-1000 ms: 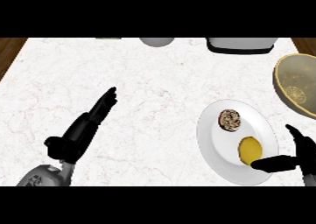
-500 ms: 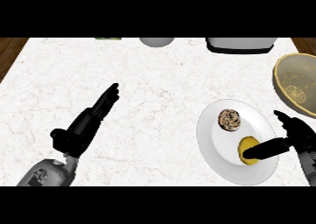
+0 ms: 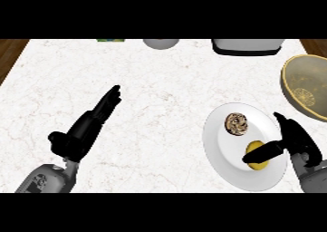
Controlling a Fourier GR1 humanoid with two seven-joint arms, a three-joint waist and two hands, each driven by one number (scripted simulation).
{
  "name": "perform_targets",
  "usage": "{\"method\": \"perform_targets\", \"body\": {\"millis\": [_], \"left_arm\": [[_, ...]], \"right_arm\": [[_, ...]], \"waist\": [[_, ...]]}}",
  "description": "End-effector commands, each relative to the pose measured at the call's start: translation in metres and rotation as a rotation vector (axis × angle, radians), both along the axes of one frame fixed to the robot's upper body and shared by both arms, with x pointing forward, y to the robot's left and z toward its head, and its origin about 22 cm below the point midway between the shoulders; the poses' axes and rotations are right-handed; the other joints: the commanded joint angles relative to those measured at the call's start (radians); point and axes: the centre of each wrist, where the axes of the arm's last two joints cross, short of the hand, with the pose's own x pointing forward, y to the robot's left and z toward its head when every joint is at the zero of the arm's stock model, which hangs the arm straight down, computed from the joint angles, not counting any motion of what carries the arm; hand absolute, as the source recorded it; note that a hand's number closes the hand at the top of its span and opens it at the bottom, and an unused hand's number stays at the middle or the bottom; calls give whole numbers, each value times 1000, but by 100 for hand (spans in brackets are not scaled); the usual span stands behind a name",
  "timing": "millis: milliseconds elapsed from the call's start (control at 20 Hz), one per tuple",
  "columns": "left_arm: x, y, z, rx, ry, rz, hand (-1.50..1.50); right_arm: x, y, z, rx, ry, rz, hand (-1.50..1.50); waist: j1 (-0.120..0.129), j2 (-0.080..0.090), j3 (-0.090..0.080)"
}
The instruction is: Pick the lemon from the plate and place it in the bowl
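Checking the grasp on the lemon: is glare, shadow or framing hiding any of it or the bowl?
Head view: even light, no glare or dark shadow on the plate; the lemon is partly covered only by the right hand, whose thumb lies across it; the bowl is cut by the view's right edge.

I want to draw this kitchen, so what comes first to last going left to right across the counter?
left hand → brown pastry → lemon → bowl. The right hand overlaps the lemon, so it's left out.
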Motion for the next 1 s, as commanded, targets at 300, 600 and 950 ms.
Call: {"method": "perform_targets", "body": {"millis": [300, 600, 950], "left_arm": [[2, -9, -9, 18, 1, 17, 0], [-7, 11, -4, -3, 9, -2, 0], [-8, -12, 0, 7, 11, 1, 0]], "right_arm": [[-1, 30, -25, -175, 87, -151, -150], [-5, 20, -43, -201, 124, -203, -150], [-12, 15, -61, -168, 149, -228, -150]], "waist": [[-11, 1, 0], [-5, 1, 1], [-6, 0, 3]]}}
